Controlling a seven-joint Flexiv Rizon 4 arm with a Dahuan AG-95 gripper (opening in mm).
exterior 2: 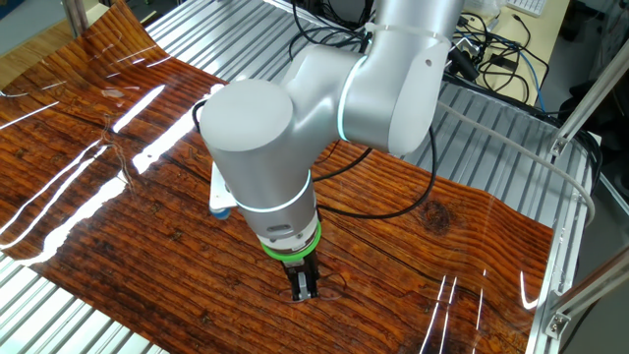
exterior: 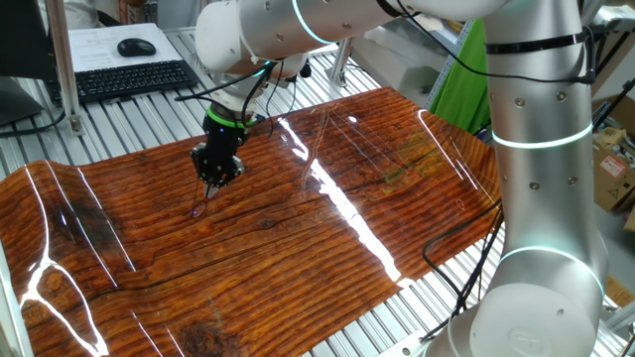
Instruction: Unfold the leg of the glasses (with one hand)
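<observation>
One arm works over the glossy wood-grain sheet (exterior: 298,248) that covers the slatted metal table (exterior: 119,124). At the table's far left corner sit a black keyboard (exterior: 129,79) and a mouse (exterior: 136,47). Right of them, toward the sheet's far-left part, the gripper (exterior: 216,177) points straight down, its fingertips close together and nearly touching the surface; whether they pinch anything cannot be told. The glasses (exterior: 201,208) show only as a faint pinkish wisp just below the tips. Farther right, the arm's thick grey column (exterior: 541,178) stands by the right edge.
</observation>
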